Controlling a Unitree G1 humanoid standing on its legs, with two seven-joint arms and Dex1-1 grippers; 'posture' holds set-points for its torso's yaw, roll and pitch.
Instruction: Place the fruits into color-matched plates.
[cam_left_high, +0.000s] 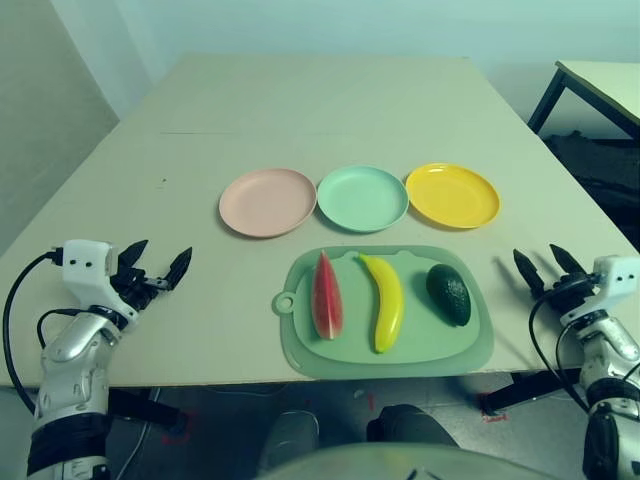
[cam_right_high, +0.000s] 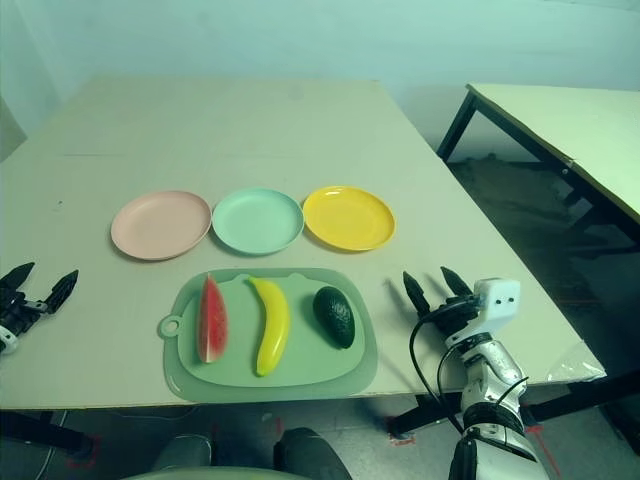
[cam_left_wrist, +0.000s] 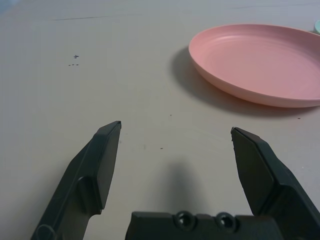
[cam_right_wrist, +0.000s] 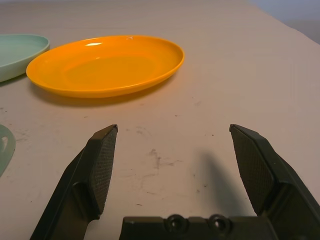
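The left gripper (cam_left_high: 155, 268) hangs low over the table (cam_left_high: 330, 110) near its left edge, its two black fingers spread wide with nothing between them. Ahead of it and toward the middle of the table lies the pink plate (cam_left_high: 267, 201), well apart from the fingertips; in the left wrist view the same plate (cam_left_wrist: 260, 62) sits beyond the right-hand finger (cam_left_wrist: 257, 167), bare table under the gap.

The right gripper (cam_left_high: 542, 268) sits at the table's right edge, its fingers also spread wide and holding nothing. The yellow plate (cam_left_high: 452, 194) lies ahead of it and inward; in the right wrist view that plate (cam_right_wrist: 107, 62) lies beyond the open fingers, with the rim of the green plate (cam_right_wrist: 20, 50) just beside it.

Between the two grippers, near the front edge, rests a light-green cutting mat (cam_left_high: 385, 345). On it lie three fruits in a row, apart from each other: the watermelon wedge (cam_left_high: 327, 296) nearest the left gripper's side, the banana (cam_left_high: 386, 301) in the middle, and the avocado (cam_left_high: 449, 293) nearest the right gripper. All three plates are bare; the green plate (cam_left_high: 362, 197) stands between the pink and yellow ones, just behind the mat.
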